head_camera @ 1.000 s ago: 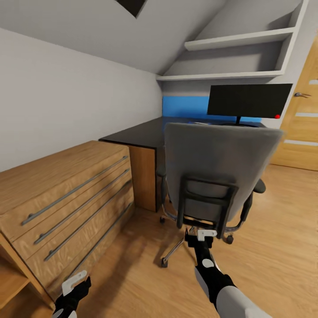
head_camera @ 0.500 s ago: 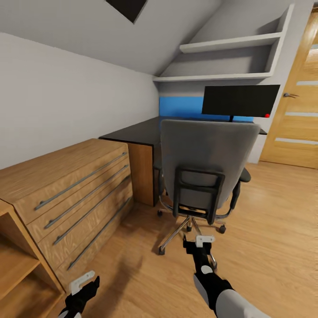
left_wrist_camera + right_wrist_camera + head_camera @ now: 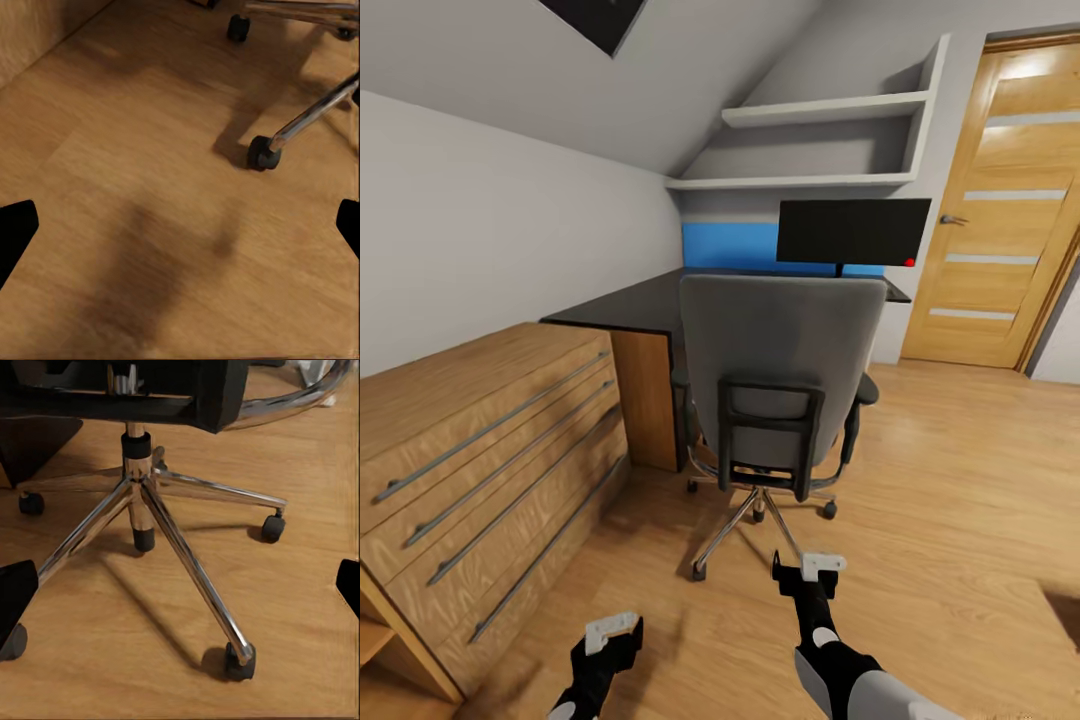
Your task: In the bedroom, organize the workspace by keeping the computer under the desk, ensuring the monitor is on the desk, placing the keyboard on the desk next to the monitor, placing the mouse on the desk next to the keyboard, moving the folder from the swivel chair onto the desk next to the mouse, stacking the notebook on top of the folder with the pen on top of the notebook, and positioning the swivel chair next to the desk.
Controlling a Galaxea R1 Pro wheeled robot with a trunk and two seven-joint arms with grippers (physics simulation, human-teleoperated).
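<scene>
Head view: the swivel chair (image 3: 780, 370) stands on the wooden floor (image 3: 960, 480) with its tall grey back turned to the camera, drawn up against the front edge of the desk (image 3: 625, 300). The desk's black top runs from its near left corner, which rests on a wooden side panel, back to the bright blue panel at the far edge. The monitor (image 3: 853, 231) stands at the far right part of the desk, black front facing the room, a small red dot in its lower right corner. Whatever lies on the chair seat is hidden by the chair back. A light wooden drawer chest (image 3: 480, 470) with long grey handles adjoins the desk's left end. White shelves (image 3: 815, 140) hang above the desk, and a wooden door (image 3: 1000, 210) is at the right.

The right end effector (image 3: 810, 567) hangs low over the floor just behind the chair's chrome star base, touching nothing; its two dark fingertips sit wide apart at the edges of the right wrist view, so it is released and empty. That view looks at the base's centre column, chrome spokes and black castors (image 3: 240, 661). The left end effector (image 3: 610, 632) is likewise spread and empty above bare floor, with a few castors ahead of it.
</scene>
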